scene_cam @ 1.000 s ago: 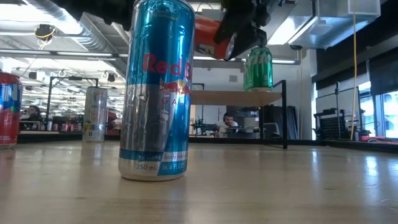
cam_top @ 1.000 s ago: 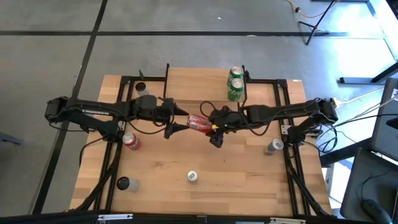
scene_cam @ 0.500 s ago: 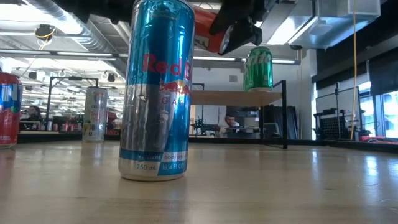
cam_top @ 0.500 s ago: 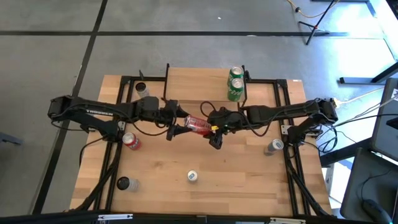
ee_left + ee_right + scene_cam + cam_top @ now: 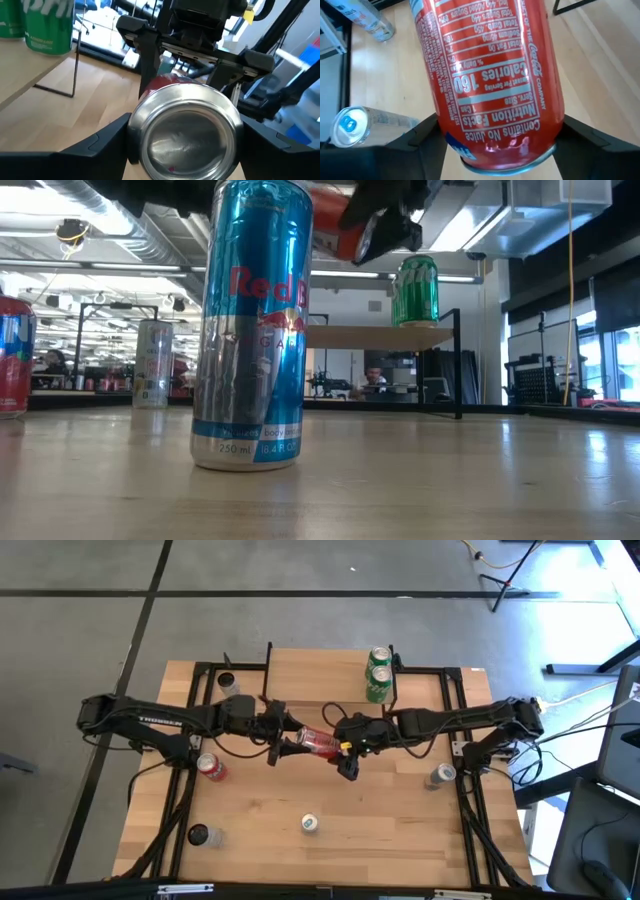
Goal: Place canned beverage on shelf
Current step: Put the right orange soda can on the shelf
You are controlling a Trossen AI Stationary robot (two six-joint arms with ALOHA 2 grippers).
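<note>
While both arms meet over the middle of the counter [image 5: 400, 830], a red can [image 5: 320, 740] hangs on its side in the air between them, so this looks like a hand-over partway through. The left claw [image 5: 283, 743] has its fingers spread either side of the can's base; the left wrist view shows them alongside its rim, but whether they press on it I cannot tell. The right claw [image 5: 347, 752] straddles the can's body the same way, and again I cannot tell if it is bearing the weight. The shelf [image 5: 330, 670] stands at the middle of the far edge, just beyond the red can.

As I judge it, one claw must take a sure hold and the other let go, then the can needs turning upright and carrying to a bare part of the plank.

Counting: one red can aloft, two green cans [image 5: 378, 680] on the shelf, and five cans standing on the counter, three toward the left edge, one near the front edge and one by the right edge.
</note>
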